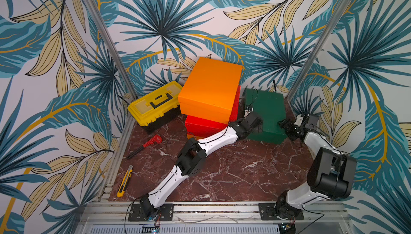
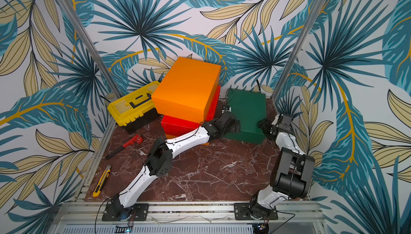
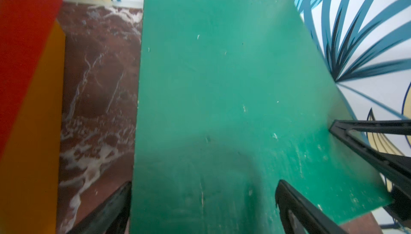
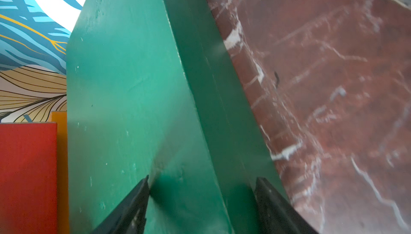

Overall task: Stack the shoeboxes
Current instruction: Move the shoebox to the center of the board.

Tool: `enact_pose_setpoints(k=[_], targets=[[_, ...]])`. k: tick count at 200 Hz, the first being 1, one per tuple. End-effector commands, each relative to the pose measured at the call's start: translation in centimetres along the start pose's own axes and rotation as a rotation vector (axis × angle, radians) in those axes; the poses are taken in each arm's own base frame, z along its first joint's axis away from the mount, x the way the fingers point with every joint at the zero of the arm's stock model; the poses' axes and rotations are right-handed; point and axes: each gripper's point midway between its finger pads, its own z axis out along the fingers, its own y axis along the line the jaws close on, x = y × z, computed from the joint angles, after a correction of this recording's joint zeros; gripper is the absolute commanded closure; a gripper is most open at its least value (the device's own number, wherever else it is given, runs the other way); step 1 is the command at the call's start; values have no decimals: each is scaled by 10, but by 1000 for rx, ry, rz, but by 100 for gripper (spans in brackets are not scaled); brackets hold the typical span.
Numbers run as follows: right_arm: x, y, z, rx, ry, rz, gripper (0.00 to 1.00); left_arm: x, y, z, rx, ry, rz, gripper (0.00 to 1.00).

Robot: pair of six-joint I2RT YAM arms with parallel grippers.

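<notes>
Three shoeboxes form a pile: an orange one (image 1: 211, 83) sits askew on a red one (image 1: 204, 126), with a sliver of another orange one (image 1: 189, 136) underneath. The dark green shoebox (image 1: 266, 108) rests on the marble table to their right. My left gripper (image 1: 255, 122) is open at its near left edge; in the left wrist view its jaws (image 3: 204, 182) straddle that edge, one finger beside the box, one over the lid (image 3: 222, 77). My right gripper (image 1: 283, 125) is at the near right edge, jaws (image 4: 202, 178) wide across the lid-and-side corner (image 4: 124, 88).
A yellow toolbox (image 1: 155, 104) stands left of the pile. A red pipe wrench (image 1: 146, 145) and a yellow utility knife (image 1: 125, 181) lie near the table's left edge. Leaf-patterned walls and aluminium posts close in the back and sides, just behind the green box.
</notes>
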Motion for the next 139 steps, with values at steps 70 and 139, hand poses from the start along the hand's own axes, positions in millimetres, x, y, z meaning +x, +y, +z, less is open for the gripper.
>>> enact_pose_setpoints(k=[70,139], targets=[[91,-20,-70,87,126,100,24,33,-35,-79,103,73,-14,1],[130,-29,-115,134,148,91,16,56,-34,-117,97,88,2,0]])
